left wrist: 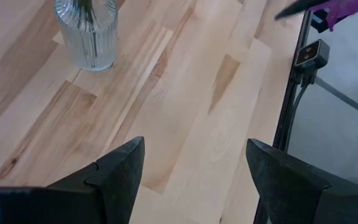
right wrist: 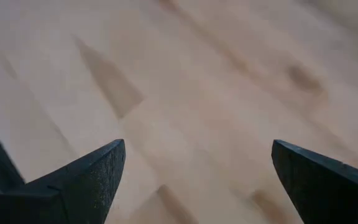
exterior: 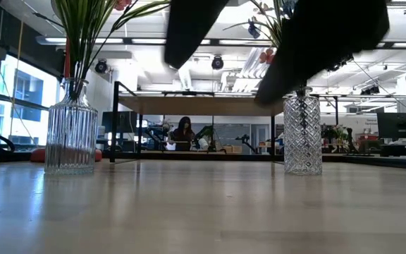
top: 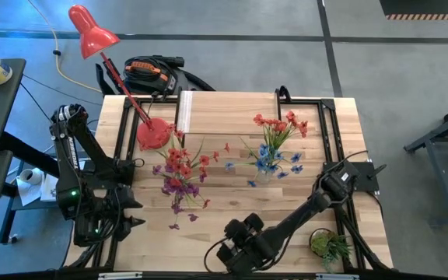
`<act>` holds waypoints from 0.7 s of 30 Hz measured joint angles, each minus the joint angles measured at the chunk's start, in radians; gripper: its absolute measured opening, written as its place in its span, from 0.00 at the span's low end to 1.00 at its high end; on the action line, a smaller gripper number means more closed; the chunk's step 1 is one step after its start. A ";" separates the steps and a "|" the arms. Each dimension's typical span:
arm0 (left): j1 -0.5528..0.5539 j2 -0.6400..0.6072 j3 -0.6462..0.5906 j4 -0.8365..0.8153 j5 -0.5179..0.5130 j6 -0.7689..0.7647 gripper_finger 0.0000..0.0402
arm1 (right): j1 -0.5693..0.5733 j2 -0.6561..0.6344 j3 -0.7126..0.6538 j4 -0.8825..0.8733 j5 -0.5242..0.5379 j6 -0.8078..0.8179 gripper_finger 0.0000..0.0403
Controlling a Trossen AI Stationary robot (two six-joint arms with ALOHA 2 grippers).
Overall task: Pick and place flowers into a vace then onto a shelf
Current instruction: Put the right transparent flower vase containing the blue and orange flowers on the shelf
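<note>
The flowers stand by their stems in two glass vases on the table. Red and purple sprays [top: 179,167] are in a ribbed vase [exterior: 70,134] [left wrist: 87,30]. Red and blue sprays [top: 277,144] are in a diamond-cut vase [exterior: 302,132]. The shelf [exterior: 196,106] stands behind them at the table's far side. My left gripper [top: 137,214] [left wrist: 191,168] is open near the table's left near corner, apart from the ribbed vase. My right gripper [top: 228,249] [right wrist: 197,162] is open over bare wood at the near edge.
A red desk lamp [top: 92,33] leans over the far left corner, its base [top: 154,134] on the table. A small leafy green plant [top: 329,245] sits at the near right corner. A black frame rail [left wrist: 291,106] runs along the table edge. A person [exterior: 184,132] sits far behind.
</note>
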 joint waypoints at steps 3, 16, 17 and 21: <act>0.000 0.000 0.000 0.008 0.004 0.000 0.79 | -0.001 0.034 -0.001 0.073 -0.069 0.012 0.98; 0.000 0.000 0.000 0.055 0.045 0.034 0.79 | 0.049 0.084 0.006 0.331 -0.010 0.097 0.95; 0.000 0.000 0.000 0.055 0.045 0.035 0.79 | 0.057 0.084 0.006 0.337 0.000 0.097 0.94; 0.000 0.000 0.000 0.054 0.043 0.035 0.79 | 0.058 0.086 0.008 0.337 0.060 0.077 0.91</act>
